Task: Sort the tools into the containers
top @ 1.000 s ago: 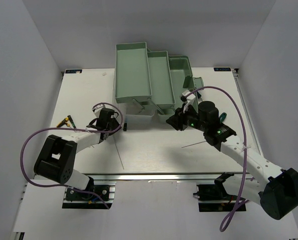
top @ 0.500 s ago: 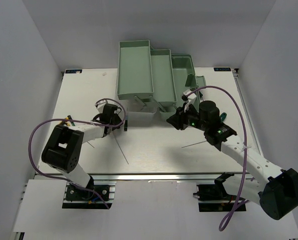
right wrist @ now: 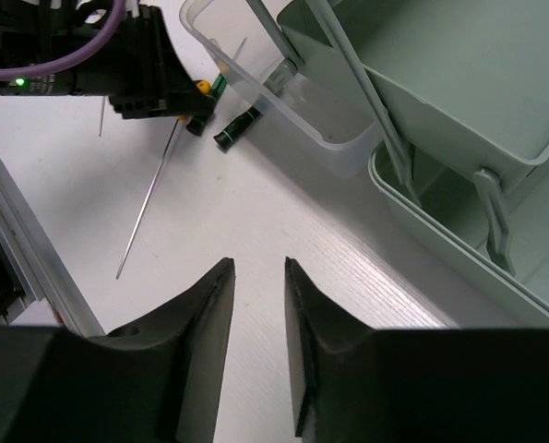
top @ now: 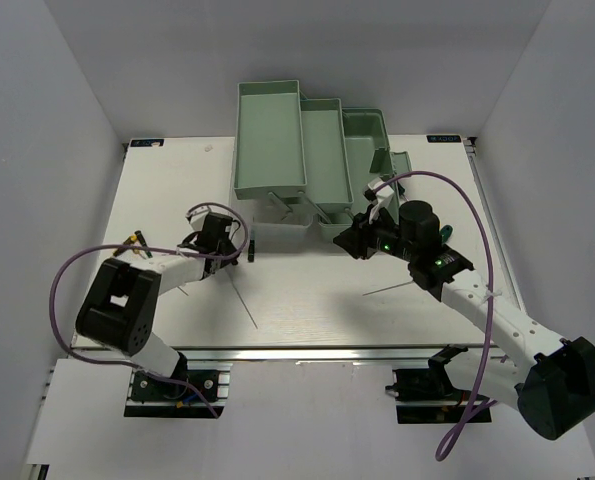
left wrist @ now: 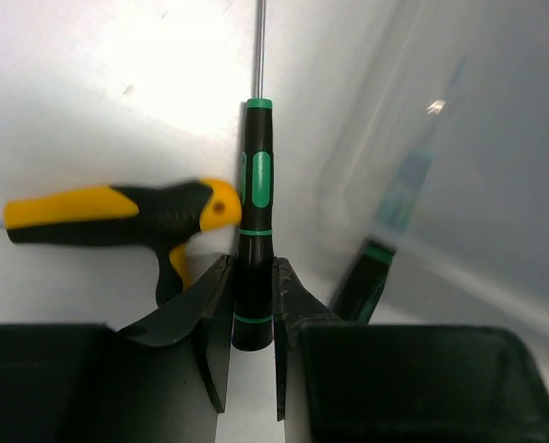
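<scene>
Plainly our left gripper (left wrist: pixel 253 274) pinches the slim green-black screwdriver (left wrist: pixel 256 185) by its butt, its metal shaft pointing straight ahead, while our right gripper (right wrist: pixel 257 269) gapes empty.

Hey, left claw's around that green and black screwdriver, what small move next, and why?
Probably a short lift straight up. The left claw is shut on the handle of the green-black screwdriver with a thin metal shaft, and the yellow-black screwdriver lies beside it. Rising first should clear that neighbour before carrying toward the pale mint-green plastic trays.
</scene>
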Available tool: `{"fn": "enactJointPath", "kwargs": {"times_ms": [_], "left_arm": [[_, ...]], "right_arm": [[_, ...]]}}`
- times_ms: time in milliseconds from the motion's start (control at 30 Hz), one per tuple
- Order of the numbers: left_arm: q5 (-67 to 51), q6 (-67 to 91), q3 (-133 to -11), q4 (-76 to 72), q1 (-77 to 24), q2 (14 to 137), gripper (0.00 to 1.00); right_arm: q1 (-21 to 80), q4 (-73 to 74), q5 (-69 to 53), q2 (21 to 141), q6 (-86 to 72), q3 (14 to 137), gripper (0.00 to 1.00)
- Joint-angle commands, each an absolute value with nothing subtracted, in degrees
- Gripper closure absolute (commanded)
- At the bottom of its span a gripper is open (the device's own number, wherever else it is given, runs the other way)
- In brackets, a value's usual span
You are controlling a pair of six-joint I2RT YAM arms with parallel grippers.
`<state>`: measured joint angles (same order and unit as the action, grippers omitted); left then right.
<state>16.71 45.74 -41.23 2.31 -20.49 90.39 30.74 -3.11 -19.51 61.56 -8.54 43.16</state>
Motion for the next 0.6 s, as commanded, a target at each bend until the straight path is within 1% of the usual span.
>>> {"fn": "enactJointPath", "kwargs": {"times_ms": [0, 33, 133, 300, 400, 567], "left_arm": [[16.36, 46.76, -38.41, 8.96, -20.83, 82.65, 0.81], [16.17, 46.93, -38.23, 9.57, -20.83, 80.88, 0.81], [15.38, 47.11, -38.06, 11.86, -20.83, 73.85, 0.84], [14.94, 46.58, -39.81, 13.70, -20.83, 66.28, 0.85], [15.64, 48.16, -42.70, 17.99, -20.83, 63.11, 0.85], [20.82, 49.48, -47.80, 24.25, -20.83, 53.38, 0.87]], "right_arm": [[30.32, -5.36, -20.65, 61.35, -7.91, 44.47, 0.65], [30.32, -5.36, -21.00, 61.26, -7.65, 44.56, 0.60], [30.23, -5.19, -21.53, 61.00, -7.03, 45.26, 0.54], [30.15, -5.80, -21.71, 61.26, -7.03, 45.88, 0.54], [30.15, -5.89, -21.71, 61.26, -6.86, 46.14, 0.54], [30.06, -5.71, -21.71, 60.73, -5.98, 46.14, 0.54]]}}
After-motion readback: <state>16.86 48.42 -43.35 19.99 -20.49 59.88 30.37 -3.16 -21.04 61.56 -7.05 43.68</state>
